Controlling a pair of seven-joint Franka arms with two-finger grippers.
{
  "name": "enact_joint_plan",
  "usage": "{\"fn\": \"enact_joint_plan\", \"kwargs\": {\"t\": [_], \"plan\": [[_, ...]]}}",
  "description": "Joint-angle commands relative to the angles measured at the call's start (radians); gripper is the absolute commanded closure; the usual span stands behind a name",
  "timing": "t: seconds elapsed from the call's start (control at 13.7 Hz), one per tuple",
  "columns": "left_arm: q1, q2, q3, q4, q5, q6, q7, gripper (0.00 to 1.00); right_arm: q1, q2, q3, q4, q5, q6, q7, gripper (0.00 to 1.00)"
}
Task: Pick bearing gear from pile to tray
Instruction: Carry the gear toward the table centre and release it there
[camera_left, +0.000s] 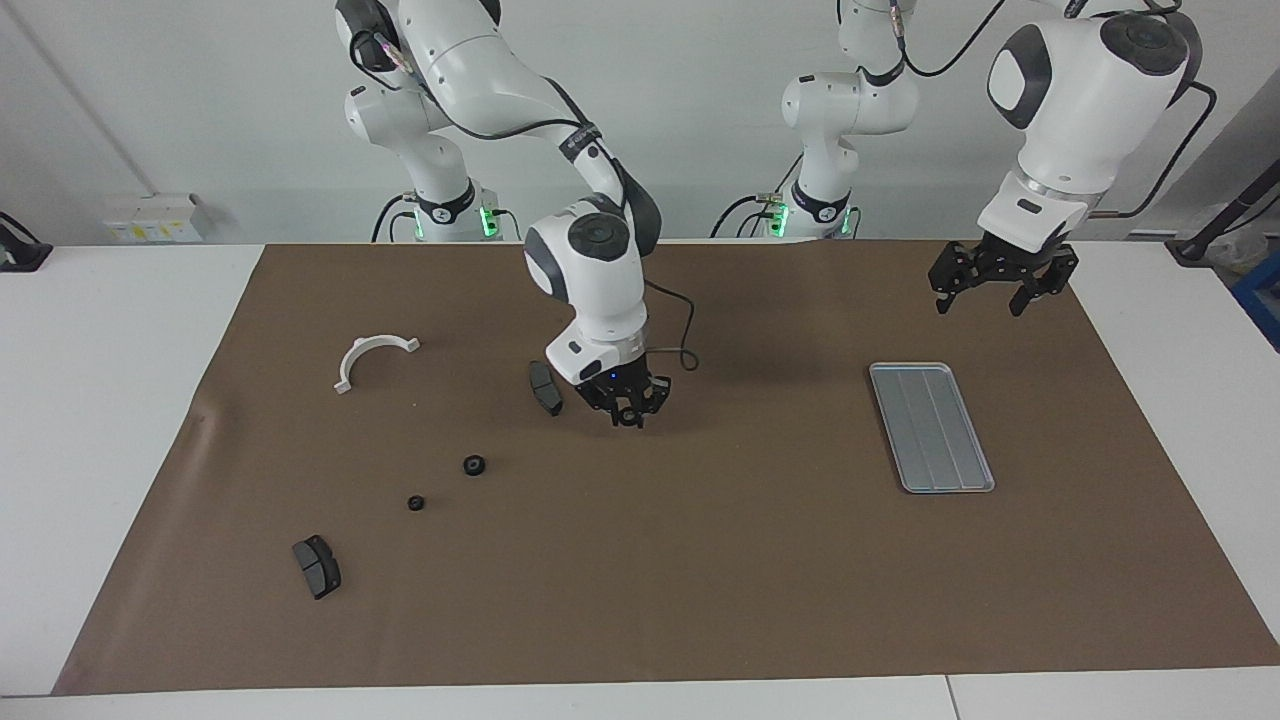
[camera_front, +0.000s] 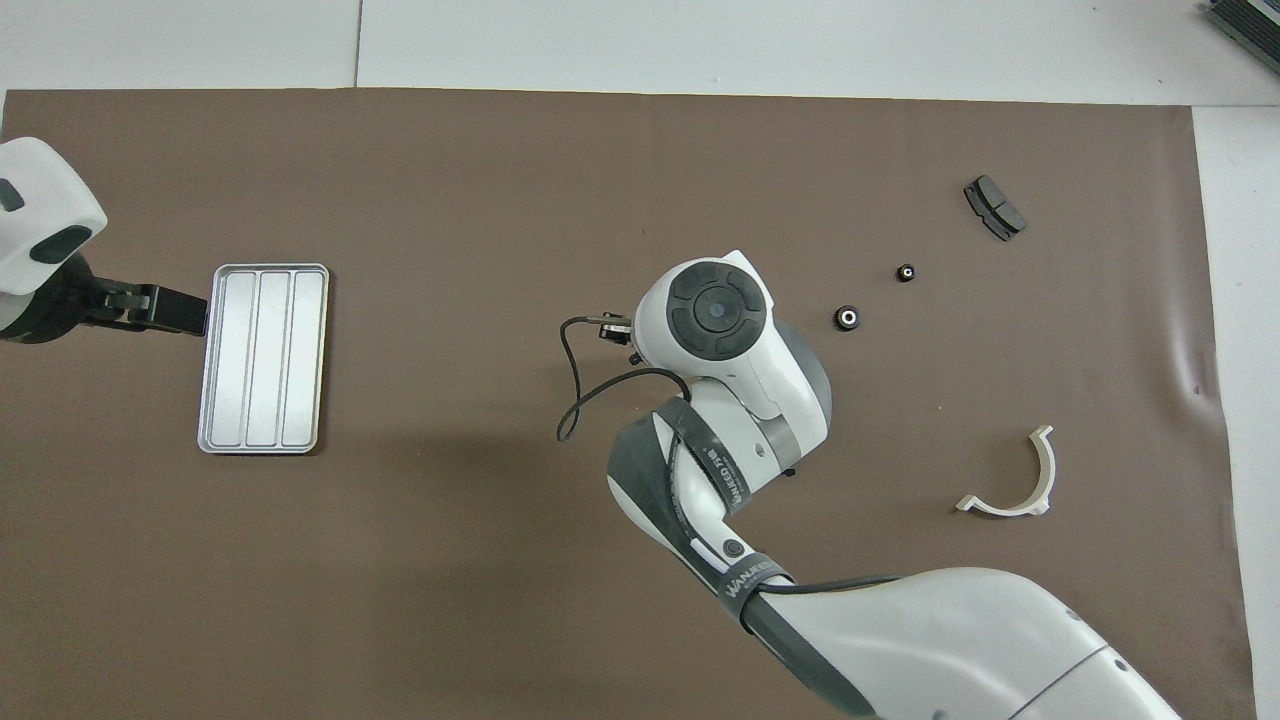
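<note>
A brown mat (camera_left: 700, 560) covers most of the white table (camera_left: 100, 400), filling the middle of both views. The right arm reaches from the upper left of the facing view down to the frame's centre, where the right gripper (camera_left: 628, 412) hangs low over bare mat, its fingers drawn close together around something small and dark; whether that is a gear cannot be told. The left arm waits at the upper right of the facing view, the left gripper (camera_left: 985, 297) raised with its jaws spread wide and holding nothing, above the mat just up-frame of the tray. The tray (camera_left: 932, 427) lies flat at the right of centre in that view, with nothing in it. The pile is scattered across the left half: a white half-ring bracket (camera_left: 372, 357) at upper left, one dark pad (camera_left: 545, 388) just beside the right gripper, another pad (camera_left: 317, 566) at lower left. Between them sit two black gears, the larger gear (camera_left: 474, 465) above the smaller gear (camera_left: 416, 503), both well apart from the tray.
</note>
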Motion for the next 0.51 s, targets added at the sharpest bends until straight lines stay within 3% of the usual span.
{"fn": "enact_joint_plan", "kwargs": {"t": [0.0,0.29,0.44], "plan": [[0.001,-0.032,0.001,-0.035,0.022,0.01,0.002,0.0,0.04,0.065,-0.001,0.097,-0.03,-0.039,0.065,1.0],[0.001,-0.032,-0.001,-0.036,0.022,0.009,0.002,0.0,0.08,0.088,-0.001,0.104,-0.033,-0.037,0.096,0.99],[0.0,-0.032,-0.001,-0.035,0.022,0.01,0.002,0.0,0.084,0.088,-0.001,0.102,-0.03,-0.03,0.098,0.93]]}}
